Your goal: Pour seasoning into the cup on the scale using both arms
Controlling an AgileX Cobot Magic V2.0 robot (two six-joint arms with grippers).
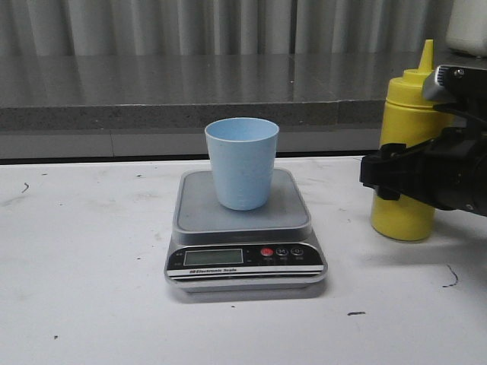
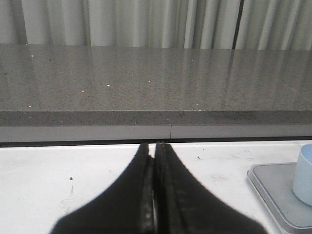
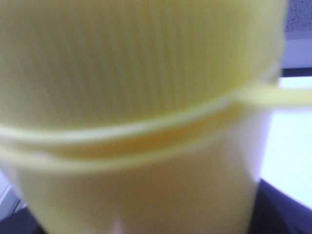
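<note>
Blue plastic, my cup (image 1: pixel 242 163) stands upright on the scale (image 1: pixel 245 232) in the middle of the white counter (image 1: pixel 84 274); I cannot see inside it. The yellow seasoning (image 1: pixel 406 152) stands to its right. My right pincer (image 1: pixel 380 173) is at the bottle; I cannot tell its grip. My left pincer (image 2: pixel 154 195) is pressed closed, holding nothing.

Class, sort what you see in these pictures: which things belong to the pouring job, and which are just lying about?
Belong to the job:
yellow seasoning bottle
light blue cup
scale
right gripper
left gripper

Just lying about:
grey counter ledge
curtain
white object on the ledge, cut off by the frame
</note>
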